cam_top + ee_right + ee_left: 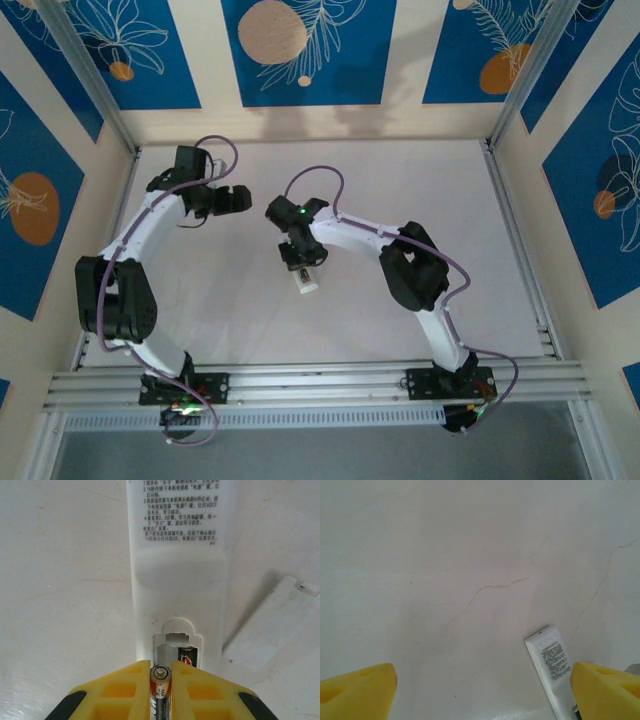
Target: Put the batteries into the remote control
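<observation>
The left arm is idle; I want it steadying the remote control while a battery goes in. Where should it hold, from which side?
Probably the printed end of the remote control, away from the open compartment where the right gripper holds a battery. Come from above, open left gripper pinching its long edges: it lies flat, back up.

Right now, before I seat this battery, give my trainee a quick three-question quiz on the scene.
1. True or false: the remote lies with its buttons facing up.
2. What sits between the fingers of the right gripper? A) remote B) battery C) nothing
3. Fill in: the left gripper is ____.
Key: 1 false, its open battery bay faces up; 2 B; 3 open.
</observation>
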Controlling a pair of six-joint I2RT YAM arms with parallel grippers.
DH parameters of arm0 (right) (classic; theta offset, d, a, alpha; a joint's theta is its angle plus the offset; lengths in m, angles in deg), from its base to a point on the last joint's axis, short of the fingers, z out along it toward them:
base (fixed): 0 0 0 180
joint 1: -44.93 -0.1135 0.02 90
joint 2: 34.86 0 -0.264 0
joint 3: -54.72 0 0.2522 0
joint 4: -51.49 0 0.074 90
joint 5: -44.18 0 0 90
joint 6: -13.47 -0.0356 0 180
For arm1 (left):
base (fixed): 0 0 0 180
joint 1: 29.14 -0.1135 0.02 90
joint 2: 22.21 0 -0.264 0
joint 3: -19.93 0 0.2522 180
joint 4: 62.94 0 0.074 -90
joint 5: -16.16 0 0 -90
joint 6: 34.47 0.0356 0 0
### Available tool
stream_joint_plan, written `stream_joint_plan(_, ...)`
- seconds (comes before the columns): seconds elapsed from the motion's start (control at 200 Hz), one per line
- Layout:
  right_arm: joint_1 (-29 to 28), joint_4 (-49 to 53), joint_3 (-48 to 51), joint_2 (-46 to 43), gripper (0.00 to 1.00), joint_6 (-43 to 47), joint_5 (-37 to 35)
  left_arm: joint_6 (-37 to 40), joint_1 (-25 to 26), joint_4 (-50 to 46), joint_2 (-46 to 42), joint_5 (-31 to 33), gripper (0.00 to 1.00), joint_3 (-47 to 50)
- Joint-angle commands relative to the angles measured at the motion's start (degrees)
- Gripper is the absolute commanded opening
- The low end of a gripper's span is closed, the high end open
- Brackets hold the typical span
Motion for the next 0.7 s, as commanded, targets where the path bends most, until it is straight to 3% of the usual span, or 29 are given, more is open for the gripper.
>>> stream_joint_plan(0.0,0.01,-1.22,0.46,-0.27,0.15,1.14,-3.24,0.53,0.23,-1.14,-0.77,-1.13,0.89,-1.15)
stream_joint_plan(0.695,-1.81,-4.99,5.53,-0.50,0.15,-0.97,-3.30,0.70,0.23,-1.21,-0.77,-1.19,0.89,-1.21)
